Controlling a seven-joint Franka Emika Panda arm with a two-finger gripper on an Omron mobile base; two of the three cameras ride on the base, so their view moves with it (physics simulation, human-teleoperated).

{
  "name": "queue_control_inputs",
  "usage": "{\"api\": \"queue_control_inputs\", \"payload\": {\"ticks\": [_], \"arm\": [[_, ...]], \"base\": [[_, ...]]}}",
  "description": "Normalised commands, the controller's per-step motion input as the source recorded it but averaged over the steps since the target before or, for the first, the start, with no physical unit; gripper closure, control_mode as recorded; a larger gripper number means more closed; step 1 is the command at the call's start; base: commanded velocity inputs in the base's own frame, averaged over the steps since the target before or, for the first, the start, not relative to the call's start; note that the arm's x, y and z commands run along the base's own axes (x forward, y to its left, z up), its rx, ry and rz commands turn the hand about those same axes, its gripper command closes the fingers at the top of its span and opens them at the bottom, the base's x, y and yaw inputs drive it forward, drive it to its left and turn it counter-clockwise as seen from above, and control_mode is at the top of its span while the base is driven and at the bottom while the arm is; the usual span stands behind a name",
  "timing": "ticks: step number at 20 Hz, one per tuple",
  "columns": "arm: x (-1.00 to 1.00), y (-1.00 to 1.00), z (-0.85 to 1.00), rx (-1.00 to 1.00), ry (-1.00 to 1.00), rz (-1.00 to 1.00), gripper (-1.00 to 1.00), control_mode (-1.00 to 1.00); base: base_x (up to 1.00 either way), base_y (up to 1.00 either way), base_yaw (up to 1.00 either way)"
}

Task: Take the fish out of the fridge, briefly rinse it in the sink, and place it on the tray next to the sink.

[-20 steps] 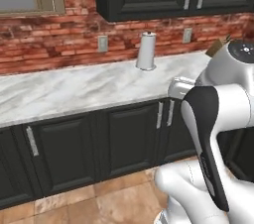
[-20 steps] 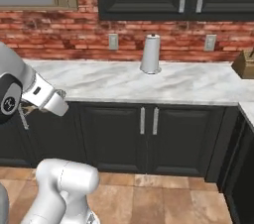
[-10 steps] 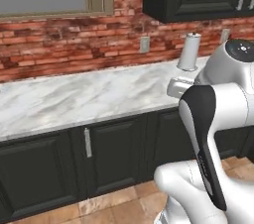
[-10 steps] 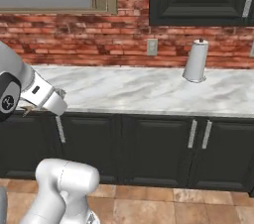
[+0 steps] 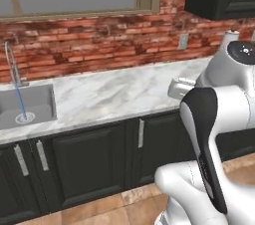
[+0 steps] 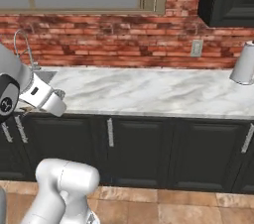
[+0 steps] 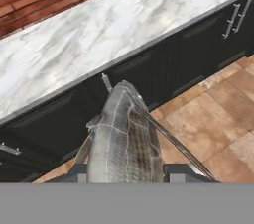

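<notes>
From my hand camera the fish sits pinched in the gripper, its silvery body rising from 6 o'clock toward centre, over the dark cabinet doors and tile floor. The marble counter runs across 12 o'clock. In the left base view the sink lies at 9 o'clock, its curved faucet running water. A paper towel roll stands at 3 o'clock in the right base view.
</notes>
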Motion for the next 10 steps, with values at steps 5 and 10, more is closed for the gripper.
{"api": "queue_control_inputs", "payload": {"ticks": [5, 10], "arm": [[0.0, 0.0, 0.0, 0.0, 0.0, 0.0, 1.0, 1.0], [0.0, 0.0, 0.0, 0.0, 0.0, 0.0, 1.0, 1.0]], "base": [[0.93, 0.88, 0.0], [0.9, 0.59, 0.0]]}}
